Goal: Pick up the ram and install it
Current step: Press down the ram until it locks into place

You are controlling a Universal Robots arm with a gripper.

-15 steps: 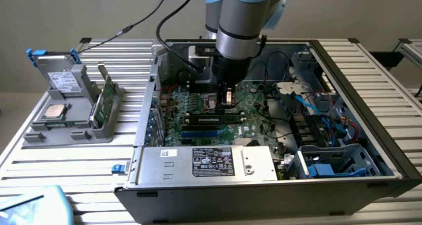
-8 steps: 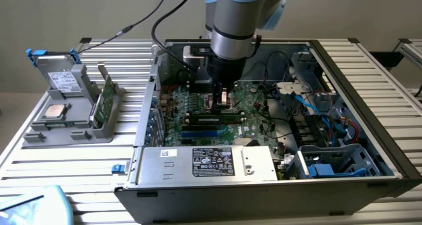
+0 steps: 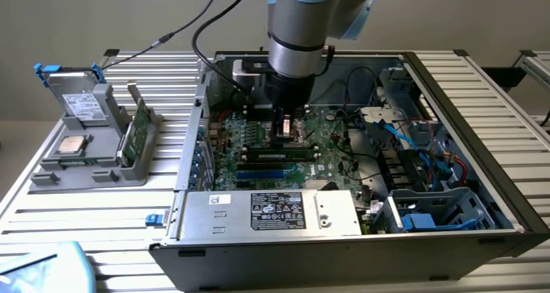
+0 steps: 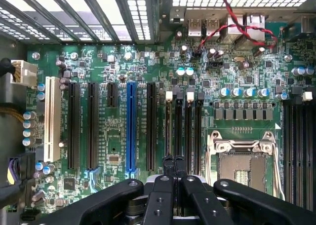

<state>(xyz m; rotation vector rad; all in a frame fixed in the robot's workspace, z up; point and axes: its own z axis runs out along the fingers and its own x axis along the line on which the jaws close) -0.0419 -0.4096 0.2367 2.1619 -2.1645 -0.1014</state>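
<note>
Exterior view: the gripper (image 3: 284,127) hangs mid-frame inside the case (image 3: 481,113), jaws closed, nothing visibly held. The ram (image 3: 277,155) lies just below in the motherboard slots (image 4: 182,131). Press straight down, evenly.

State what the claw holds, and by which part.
Nothing: the claw is shut over the black slots, and no ram shows clearly between its tips.

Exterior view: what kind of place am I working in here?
Likely a computer assembly or test bench: an open desktop PC case lies on a slatted aluminium table, its motherboard exposed, with a grey parts fixture holding components beside it.
</note>
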